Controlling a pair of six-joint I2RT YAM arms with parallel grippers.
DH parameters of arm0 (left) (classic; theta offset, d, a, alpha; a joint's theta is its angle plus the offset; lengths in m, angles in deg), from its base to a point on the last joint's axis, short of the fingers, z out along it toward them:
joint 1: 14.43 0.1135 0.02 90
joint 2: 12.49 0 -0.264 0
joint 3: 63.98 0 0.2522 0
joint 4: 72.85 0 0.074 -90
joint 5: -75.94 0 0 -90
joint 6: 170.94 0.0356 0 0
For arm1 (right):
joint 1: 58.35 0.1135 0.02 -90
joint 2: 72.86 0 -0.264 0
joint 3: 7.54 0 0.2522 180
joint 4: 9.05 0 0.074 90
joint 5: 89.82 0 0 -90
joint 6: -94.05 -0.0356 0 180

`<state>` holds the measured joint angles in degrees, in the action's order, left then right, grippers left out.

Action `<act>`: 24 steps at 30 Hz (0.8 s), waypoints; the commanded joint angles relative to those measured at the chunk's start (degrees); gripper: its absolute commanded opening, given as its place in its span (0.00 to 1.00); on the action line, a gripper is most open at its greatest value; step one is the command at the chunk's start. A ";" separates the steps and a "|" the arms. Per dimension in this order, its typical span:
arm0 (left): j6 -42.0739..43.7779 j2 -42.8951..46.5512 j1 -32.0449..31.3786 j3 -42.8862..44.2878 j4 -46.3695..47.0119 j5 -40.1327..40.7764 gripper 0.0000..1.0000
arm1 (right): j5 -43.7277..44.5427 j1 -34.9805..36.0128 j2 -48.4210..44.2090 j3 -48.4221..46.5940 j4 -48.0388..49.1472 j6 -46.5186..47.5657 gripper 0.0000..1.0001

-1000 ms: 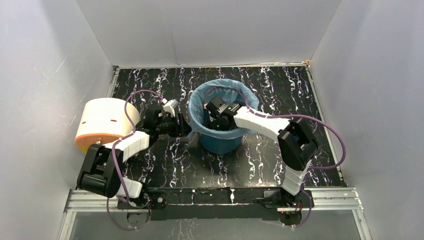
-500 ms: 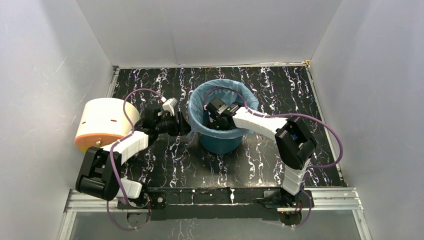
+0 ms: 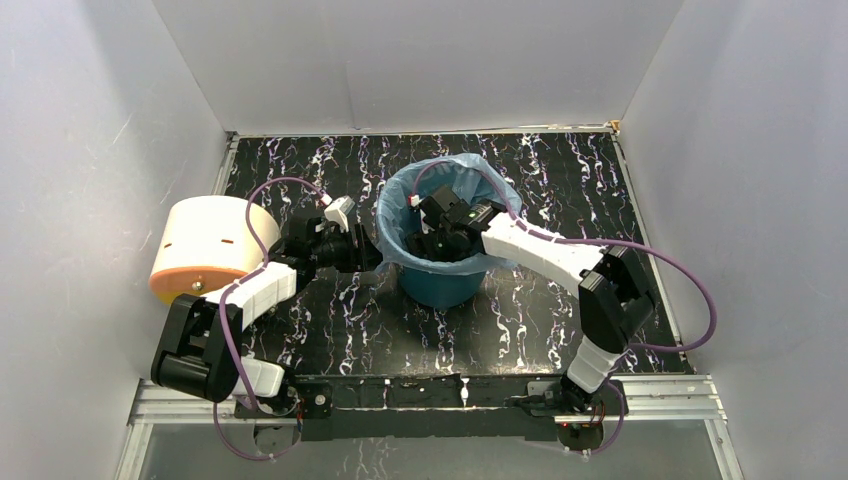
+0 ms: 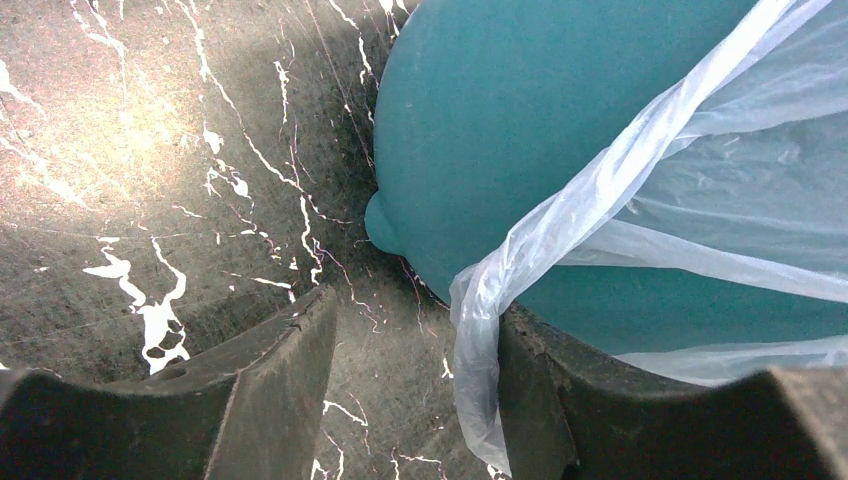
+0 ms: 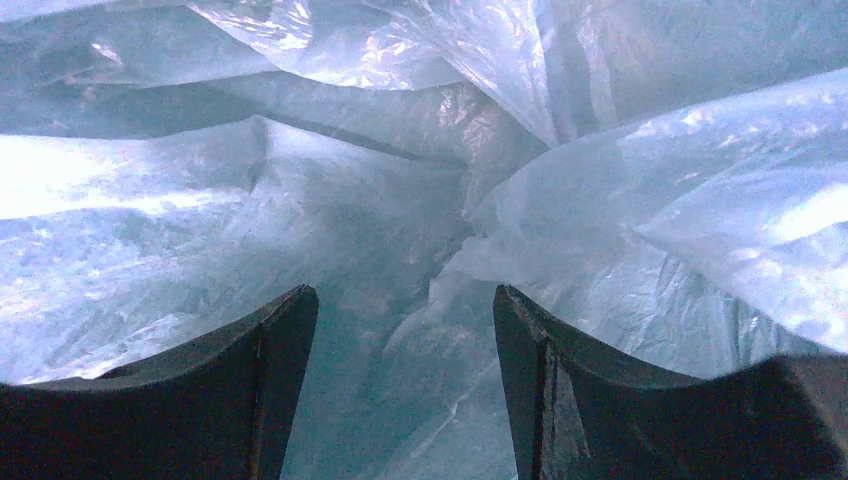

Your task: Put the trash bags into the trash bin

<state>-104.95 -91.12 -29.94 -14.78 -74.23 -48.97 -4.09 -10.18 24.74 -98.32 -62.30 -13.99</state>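
Note:
The teal trash bin (image 3: 440, 286) stands upright mid-table. The light-blue trash bag (image 3: 492, 178) lines it, its edge folded over the rim. My right gripper (image 3: 432, 240) is down inside the bin; the right wrist view shows its jaws open and empty over crumpled bag plastic (image 5: 300, 200). My left gripper (image 3: 372, 262) is at the bin's left outer wall (image 4: 520, 120). Its jaws are open, and a hanging fold of the bag (image 4: 480, 330) lies against the inner face of the right finger (image 4: 540, 400), not pinched.
A cream cylinder with an orange end (image 3: 205, 245) lies at the left edge of the black marbled table (image 3: 330, 330), just behind my left arm. White walls enclose the table on three sides.
My right arm's elbow has swung out to the right and the gripper has shifted slightly inside the bin. The bag's right rim has puffed up. The left arm has barely moved.

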 commanded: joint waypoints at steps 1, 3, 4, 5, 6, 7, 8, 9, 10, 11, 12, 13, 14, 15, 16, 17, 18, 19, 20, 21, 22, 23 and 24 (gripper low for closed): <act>0.96 2.32 -0.05 1.86 -0.32 0.02 0.54 | 0.49 -0.26 -2.01 -0.91 1.00 0.09 0.75; 0.98 2.42 -0.07 1.91 -0.30 0.09 0.54 | 0.58 -0.25 -2.23 -0.44 1.66 0.43 0.75; 0.88 2.38 -0.06 1.85 -0.21 0.03 0.54 | 0.58 -0.26 -2.24 -0.11 2.17 0.39 0.75; 0.81 2.36 -0.05 1.84 -0.17 0.02 0.54 | 0.63 -0.27 -2.10 0.07 2.48 0.27 0.75; 0.76 2.34 -0.10 1.91 -0.09 -0.05 0.54 | 0.52 -0.26 -1.87 0.18 2.65 0.02 0.75; 0.68 2.32 0.01 1.91 0.04 -0.13 0.54 | 0.23 -0.26 -1.62 0.12 2.58 -0.38 0.75; 0.64 2.42 -0.10 1.91 0.09 -0.19 0.54 | 0.25 -0.26 -1.41 -0.06 2.48 -0.87 0.75; 0.62 2.49 -0.10 1.97 0.05 -0.20 0.54 | 1.41 -0.27 -1.41 -0.22 2.33 -1.49 0.75; 0.67 2.51 -0.09 2.05 -0.09 -0.16 0.54 | 2.31 -0.26 -1.82 -0.25 2.79 -2.03 0.75; 0.71 2.59 -0.05 2.14 -0.20 -0.16 0.54 | 2.46 -0.26 -2.65 -0.06 3.59 -2.09 0.75; 0.80 2.60 -0.01 2.25 -0.27 -0.23 0.54 | 2.44 -0.26 -3.61 0.34 4.63 -1.90 0.75; 0.81 2.60 -0.10 2.33 -0.27 -0.30 0.54 | 2.08 -0.26 -4.74 0.84 6.08 -1.48 0.75; 0.81 2.54 -0.07 2.34 -0.26 -0.32 0.54 | 1.18 -0.26 -5.82 1.82 7.77 -0.75 0.75; 0.80 2.45 -0.06 2.37 -0.25 -0.33 0.54 | 1.22 -0.26 -6.74 2.28 9.00 -0.35 0.75; 0.81 2.43 -0.04 2.39 -0.25 -0.33 0.54 | 1.84 -0.26 -7.35 2.49 9.59 -0.08 0.75; 0.81 2.43 -0.12 2.36 -0.25 -0.33 0.54 | 2.19 -0.26 -7.94 2.75 10.13 0.35 0.75; 0.78 2.43 -0.08 2.19 -0.18 -0.33 0.54 | 2.24 -0.31 -8.74 3.14 10.81 1.00 0.75; 0.68 2.57 -0.06 2.02 0.02 -0.33 0.54 | 2.06 -0.27 -9.15 3.44 11.76 1.40 0.75; 0.48 2.72 -0.06 1.81 0.34 -0.33 0.54 | 1.16 -0.26 -9.48 3.84 12.56 1.76 0.75; 0.26 2.82 -0.09 1.68 0.62 -0.33 0.54 | -0.96 -0.26 -9.46 3.99 12.84 2.46 0.76; 0.13 2.86 -0.11 1.64 0.70 -0.37 0.54 | -2.46 -0.26 -8.81 3.26 12.02 3.00 0.76; 0.16 2.85 -0.10 1.77 0.67 -0.43 0.54 | -2.65 -0.26 -7.93 1.60 10.39 2.87 0.75; 0.35 2.87 -0.01 1.96 0.40 -0.49 0.54 | -1.92 -0.26 -6.93 -0.35 8.21 1.97 0.75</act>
<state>-105.01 -90.66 -29.94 -14.34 -74.20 -48.97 -4.18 -10.27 17.07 -94.73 -53.81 -12.90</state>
